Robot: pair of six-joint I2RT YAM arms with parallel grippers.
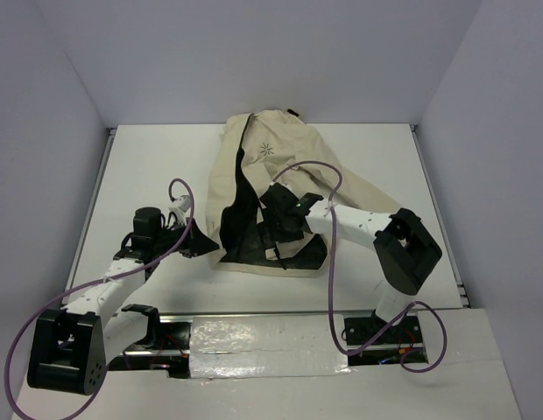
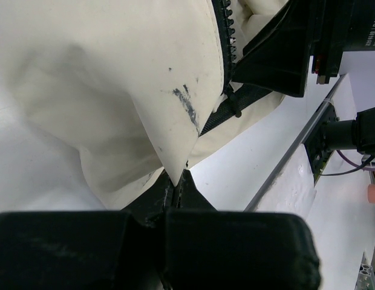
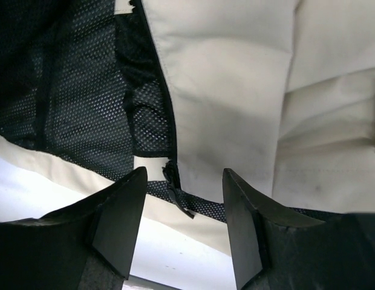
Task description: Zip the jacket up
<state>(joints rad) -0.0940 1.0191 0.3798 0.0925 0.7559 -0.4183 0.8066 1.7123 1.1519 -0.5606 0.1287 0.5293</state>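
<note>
The jacket [image 1: 280, 175] lies on the counter [image 1: 149, 175], middle to rear. The left end effector [image 1: 204, 247] meets its near-left hem corner; the right end effector [image 1: 278, 234] is over the near hem, further right.

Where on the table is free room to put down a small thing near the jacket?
Two bare patches: the back-left corner, between the jacket and the table's left edge, and the back-right corner, between the jacket and the right edge. Crowded: the jacket's near hem, where the left pincer pinches the fabric and the open right pincer hovers at the zipper.
</note>
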